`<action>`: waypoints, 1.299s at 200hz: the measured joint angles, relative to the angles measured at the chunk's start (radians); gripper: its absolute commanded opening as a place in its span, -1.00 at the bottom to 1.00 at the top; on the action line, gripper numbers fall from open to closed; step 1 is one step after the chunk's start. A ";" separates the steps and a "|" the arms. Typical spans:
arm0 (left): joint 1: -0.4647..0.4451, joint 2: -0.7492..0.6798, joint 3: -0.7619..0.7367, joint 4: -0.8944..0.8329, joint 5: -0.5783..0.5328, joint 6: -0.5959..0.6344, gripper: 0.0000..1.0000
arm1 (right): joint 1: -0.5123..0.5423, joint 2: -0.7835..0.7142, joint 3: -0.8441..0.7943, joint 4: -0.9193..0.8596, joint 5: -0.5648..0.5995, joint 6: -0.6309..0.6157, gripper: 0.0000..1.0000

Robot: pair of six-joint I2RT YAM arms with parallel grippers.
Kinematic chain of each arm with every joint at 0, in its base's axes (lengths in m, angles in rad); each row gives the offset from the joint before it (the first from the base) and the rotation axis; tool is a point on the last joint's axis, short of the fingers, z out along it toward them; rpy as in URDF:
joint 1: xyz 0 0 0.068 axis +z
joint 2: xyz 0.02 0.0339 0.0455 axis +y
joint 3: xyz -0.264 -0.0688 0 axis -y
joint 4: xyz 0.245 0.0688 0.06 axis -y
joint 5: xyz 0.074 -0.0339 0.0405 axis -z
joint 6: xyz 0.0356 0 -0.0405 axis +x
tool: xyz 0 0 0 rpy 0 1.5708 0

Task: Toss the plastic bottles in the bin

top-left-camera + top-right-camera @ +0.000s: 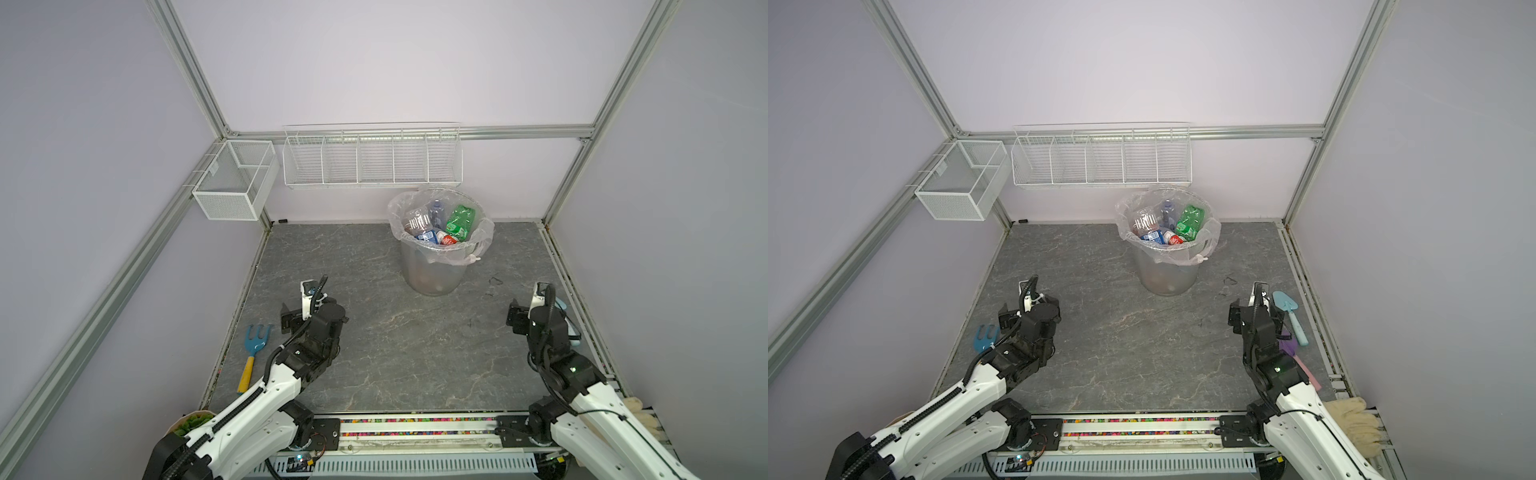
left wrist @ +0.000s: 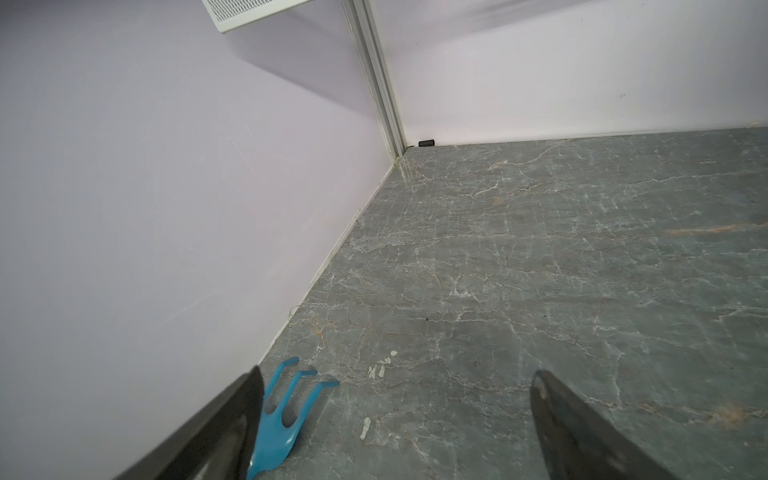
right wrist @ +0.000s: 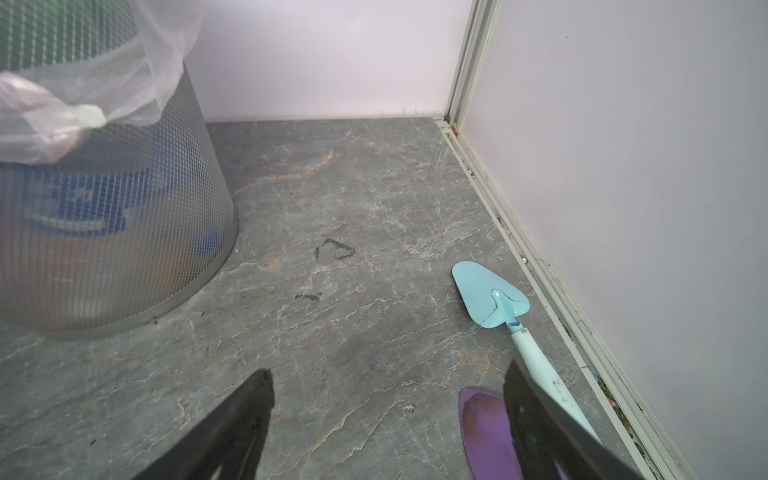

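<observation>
Leftmost, a white mesh basket (image 1: pixel 232 179) hangs on the side rail, and below it a blue hand rake (image 1: pixel 254 349) with a yellow handle lies on the grey marbled worktop (image 1: pixel 415 345) close to the left wall. Just beside the rake sits the left end effector (image 2: pixel 397 419); its wrist view shows the two dark fingers (image 2: pixel 232 432) spread wide with nothing between them, the rake's tines showing past one finger.

Further along, a long white wire rack (image 1: pixel 372 156) with several compartments is fixed to the back wall. Below it and a little to the right stands the bin (image 1: pixel 434 270), upright near the back of the worktop, its clear liner (image 1: pixel 482 243) folded over the rim. The plastic bottles (image 1: pixel 432 226) lie piled inside it, among them an all-green bottle (image 1: pixel 460 220) and ones with blue and red labels.

On the right, the right end effector (image 3: pixel 388 415) hangs low over the worktop, well apart from the bin, its jaws standing wide and holding nothing. Beside it, near the right wall, lie a pale blue trowel (image 3: pixel 494 299) and a purple tool (image 3: pixel 486 428). A cream glove (image 1: pixel 1354 419) rests at the near right corner.
</observation>
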 measured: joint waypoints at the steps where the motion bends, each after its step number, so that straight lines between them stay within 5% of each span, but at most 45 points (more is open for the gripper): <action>1: 0.000 -0.001 0.000 0.000 0.000 -0.001 0.98 | 0.000 -0.003 -0.001 0.000 0.000 0.000 0.78; 93: 0.002 -0.071 -0.061 -0.121 -0.037 -0.130 0.98 | -0.001 -0.018 -0.046 -0.058 0.034 0.018 0.78; 166: 0.002 -0.314 -0.187 -0.126 0.028 -0.107 0.98 | -0.002 -0.124 -0.228 -0.011 0.071 0.012 0.77; 260: 0.006 -0.203 -0.187 -0.023 0.031 -0.069 0.98 | -0.028 0.027 -0.242 0.151 0.113 0.015 0.77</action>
